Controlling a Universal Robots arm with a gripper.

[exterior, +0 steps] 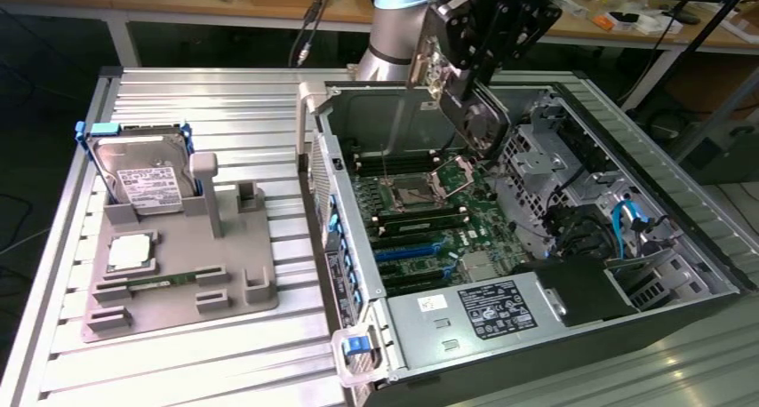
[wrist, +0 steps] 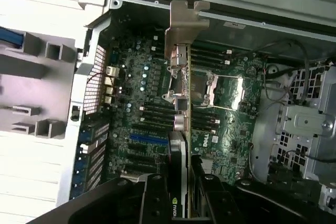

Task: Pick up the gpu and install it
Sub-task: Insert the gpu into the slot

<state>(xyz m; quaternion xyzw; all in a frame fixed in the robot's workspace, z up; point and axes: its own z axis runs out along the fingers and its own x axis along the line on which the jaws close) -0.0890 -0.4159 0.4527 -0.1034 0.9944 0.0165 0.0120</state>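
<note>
A silver hard drive (exterior: 141, 178) is standing upright in a grey holder (exterior: 180, 247) on the slatted desk (exterior: 178, 371). A processor chip (exterior: 131, 251) and a green memory stick (exterior: 160, 281) are lying on that holder.

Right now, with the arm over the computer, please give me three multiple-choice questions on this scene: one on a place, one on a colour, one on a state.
1. Where is the gpu?
A. lying flat
B. in the hand, above the motherboard
C. already plugged in

2. What colour are the long slots near the power supply?
A. blue
B. red
C. white

3. How is the computer case?
A. closed
B. open, its inside showing
C. upside down

Answers:
1 B: the hand grips the card over the board.
2 A: the slots are blue in the exterior view.
3 B: the board inside is in plain view.
</note>
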